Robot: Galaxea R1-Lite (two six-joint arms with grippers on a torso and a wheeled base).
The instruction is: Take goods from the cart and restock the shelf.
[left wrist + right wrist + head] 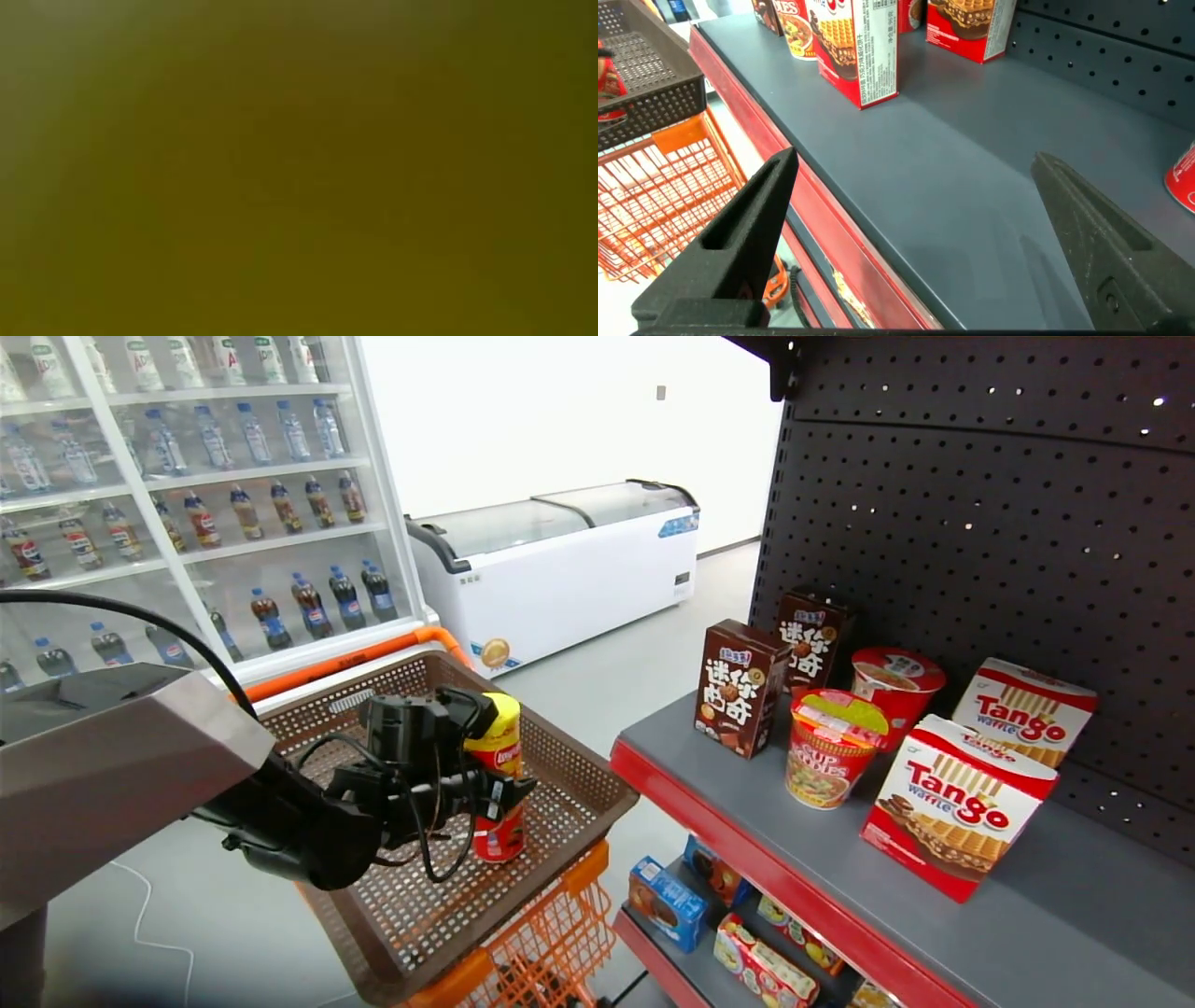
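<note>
Since the can (499, 737) stands upright in the basket (411, 924), at 8 o'clock in the head view, the lift should go straight up until its base clears the rim. Only then should it swing toward 4 o'clock.

Left gripper (493, 791): fingers are closing on the can's middle, one on each side. The grip sits near mid-height, so I judge tilt risk small.

Right gripper (915, 163): fingers apart, holding nothing, over bare shelf (1074, 933).

Free space lies at 4 o'clock, beside the wafer box (952, 807). Cup (826, 756) and brown boxes (738, 686) stand farther back, toward 3 o'clock.
</note>
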